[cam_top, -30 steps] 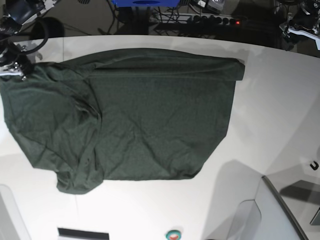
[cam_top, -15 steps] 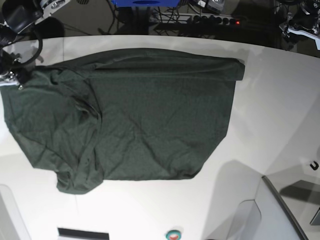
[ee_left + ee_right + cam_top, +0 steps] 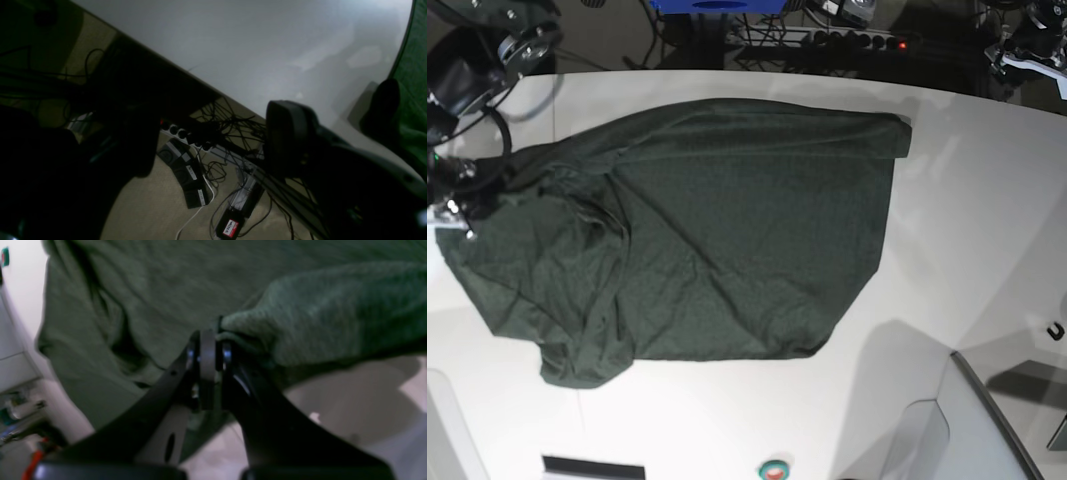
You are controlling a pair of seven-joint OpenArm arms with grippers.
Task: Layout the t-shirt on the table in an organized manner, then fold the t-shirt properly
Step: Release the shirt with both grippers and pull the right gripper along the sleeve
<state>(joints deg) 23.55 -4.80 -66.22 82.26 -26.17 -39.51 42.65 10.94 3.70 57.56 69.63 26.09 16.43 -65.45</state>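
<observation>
On my base view the plain dark green thin-fabric t-shirt point(image 3: 697, 230) lies rumpled across the smooth white surface point(image 3: 967, 220). Only my right wrist view shows the right end effector point(image 3: 208, 346) pinching a knit fold at nine o'clock. The left end effector point(image 3: 213, 133) is spread, off the far edge.

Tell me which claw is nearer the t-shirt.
Right. The right claw is shut on a fold at the t-shirt edge. The left claw hangs open past the table far corner, off the cloth.
</observation>
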